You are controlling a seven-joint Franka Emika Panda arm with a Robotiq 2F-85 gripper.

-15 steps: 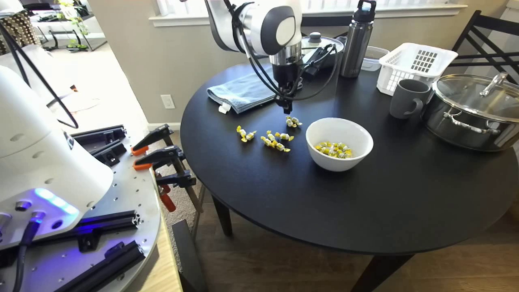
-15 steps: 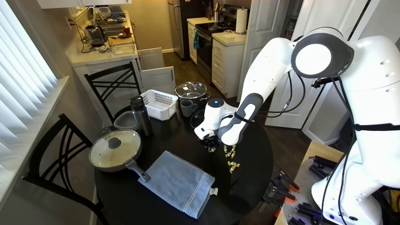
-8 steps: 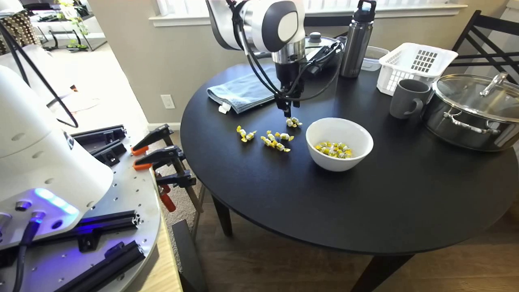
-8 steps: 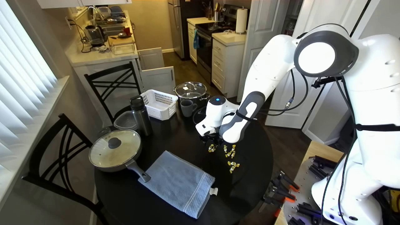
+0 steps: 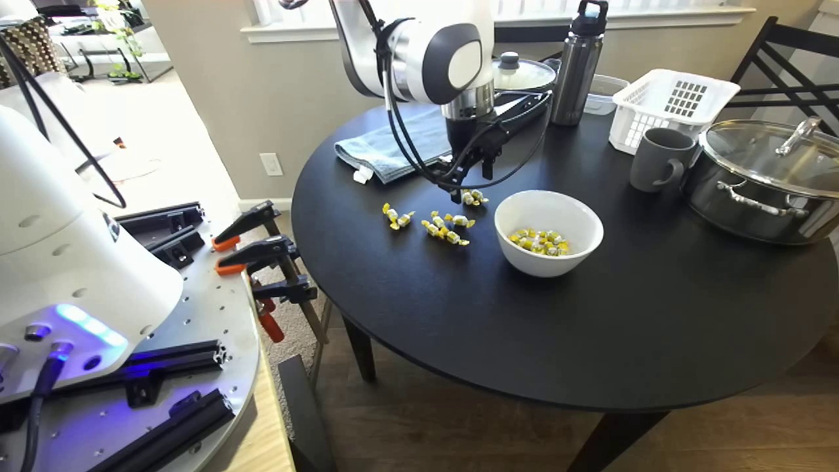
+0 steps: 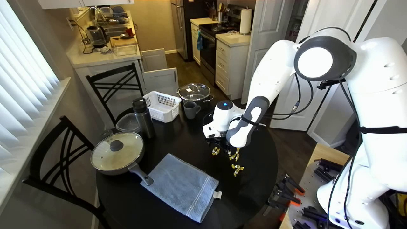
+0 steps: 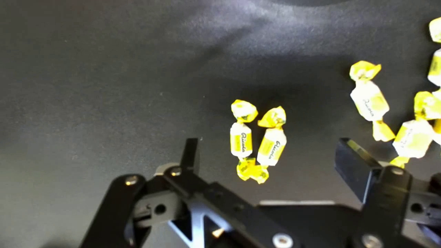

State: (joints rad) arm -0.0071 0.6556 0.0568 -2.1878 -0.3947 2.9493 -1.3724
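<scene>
My gripper (image 7: 272, 156) stands open, its fingers (image 7: 355, 168) wide apart with nothing held between them. In the wrist view, two yellow-and-white wrapped candies (image 7: 272, 146) lie side by side on the dark table, between and just ahead of the fingertips. That same pair (image 5: 474, 197) lies right by the gripper (image 5: 472, 185) in an exterior view. More candies (image 7: 369, 100) rest to the right in the wrist view; in an exterior view they form small groups (image 5: 446, 229). A white bowl (image 5: 550, 267) holding several candies stands close by; the arm hides it in an exterior view.
A folded blue towel (image 6: 182, 187) and a lidded pan (image 6: 117, 156) lie on the round table (image 5: 623, 341). Farther along are a steel bottle (image 5: 577, 78), a white basket (image 5: 675, 98), a grey mug (image 5: 661, 160) and a lidded pot (image 5: 754, 190).
The jaws have spread from nearly shut to wide open, and the gripper has turned. It has shifted slightly away from over the candy pair. The candies and bowl look unmoved.
</scene>
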